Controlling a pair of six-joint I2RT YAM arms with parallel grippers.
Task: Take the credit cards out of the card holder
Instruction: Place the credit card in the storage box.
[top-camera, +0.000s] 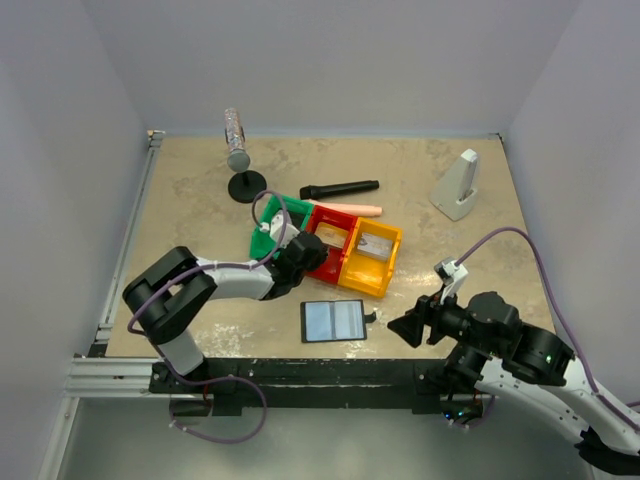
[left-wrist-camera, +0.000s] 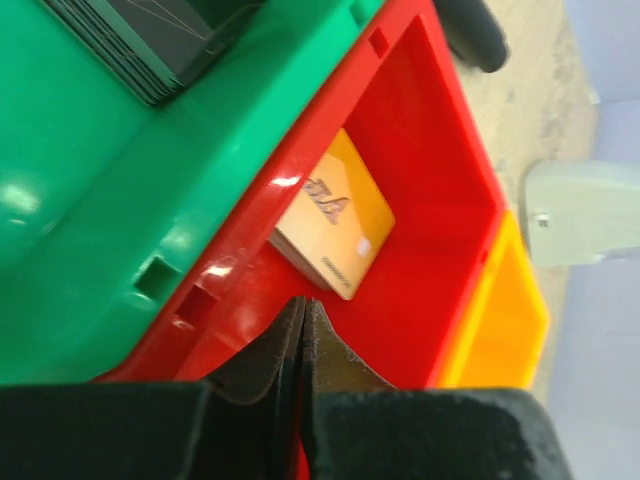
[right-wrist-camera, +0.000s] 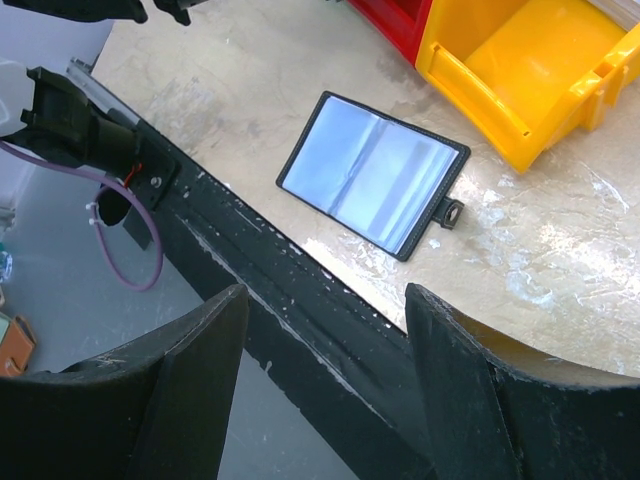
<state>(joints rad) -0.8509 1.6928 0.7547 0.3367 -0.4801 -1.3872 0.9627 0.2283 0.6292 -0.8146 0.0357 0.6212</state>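
Clearly nearer, the right gripper (right-wrist-camera: 325, 300), jaws spread, faces the card holder (right-wrist-camera: 372, 172) just ahead; left gripper (left-wrist-camera: 303, 312), closed, is farther.

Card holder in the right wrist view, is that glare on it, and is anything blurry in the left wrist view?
Right wrist view: yes, the open card holder shows a pale bluish sheen inside. Left wrist view: the green bin has small bright highlights; the fingers near the lens look soft.
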